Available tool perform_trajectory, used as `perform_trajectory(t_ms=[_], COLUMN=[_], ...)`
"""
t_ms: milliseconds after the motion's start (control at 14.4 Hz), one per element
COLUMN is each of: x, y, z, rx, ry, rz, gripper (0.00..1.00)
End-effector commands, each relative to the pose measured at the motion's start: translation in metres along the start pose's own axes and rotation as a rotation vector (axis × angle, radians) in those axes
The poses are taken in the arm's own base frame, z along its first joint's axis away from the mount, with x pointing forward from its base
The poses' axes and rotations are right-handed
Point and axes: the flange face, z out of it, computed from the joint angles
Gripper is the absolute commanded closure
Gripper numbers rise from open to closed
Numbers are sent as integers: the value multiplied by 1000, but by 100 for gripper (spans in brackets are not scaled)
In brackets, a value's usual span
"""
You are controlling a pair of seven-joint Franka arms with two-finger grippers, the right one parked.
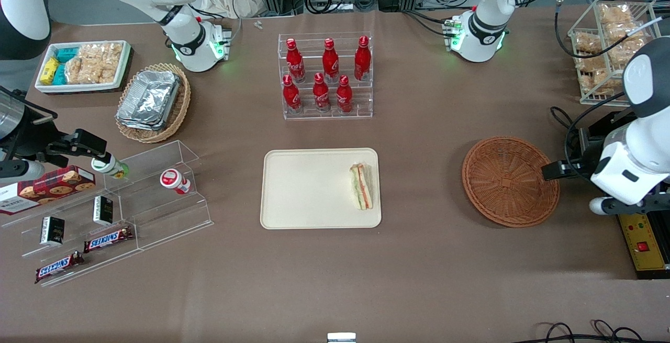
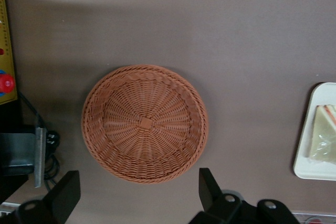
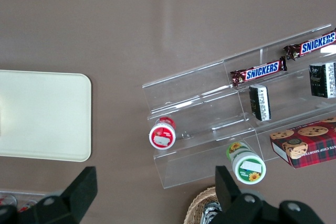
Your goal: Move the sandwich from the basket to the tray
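The sandwich (image 1: pixel 362 186) lies on the tray (image 1: pixel 309 188), close to the tray's short rim on the working arm's side, with its green and orange-red layers facing up. In the left wrist view only 2 corners of the tray (image 2: pixel 305 153) show, and the sandwich (image 2: pixel 324 139) rests inside that rim.

The basket (image 1: pixel 509 181) sits on the brown table (image 1: pixel 419 269), well apart from the tray and toward the working arm's end. Nothing is in it (the woven bottom is fully visible in the left wrist view (image 2: pixel 145 123)).

The left gripper (image 2: pixel 139 195) hangs above the table at the edge of the basket, a little nearer to the working arm's end than the basket's middle. Its 2 black fingers (image 2: pixel 209 188) stand wide apart and they hold nothing. In the front view the gripper (image 1: pixel 554 170) shows as a dark part that overlaps the basket's rim.

Farther from the front camera than the tray stands a clear rack (image 1: pixel 326 76) with 6 red bottles (image 1: pixel 320 92). Toward the parked arm's end there is a lighter wicker basket with foil trays (image 1: pixel 152 102), a white bin of snacks (image 1: pixel 84 66), and a clear stepped shelf (image 1: pixel 125 212) with 2 Snickers bars (image 1: pixel 107 238), small dark boxes and a red-lidded cup (image 1: pixel 174 180).
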Motion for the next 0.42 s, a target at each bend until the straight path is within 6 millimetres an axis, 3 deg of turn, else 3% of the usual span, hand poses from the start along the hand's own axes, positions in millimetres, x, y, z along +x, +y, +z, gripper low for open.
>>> perform_trajectory(t_ms=[0,347], x=[-10,-3], y=[4,4], z=[-5,1], rx=[2,-6], ry=[-13,2], rz=[45,125], gripper=[0,0])
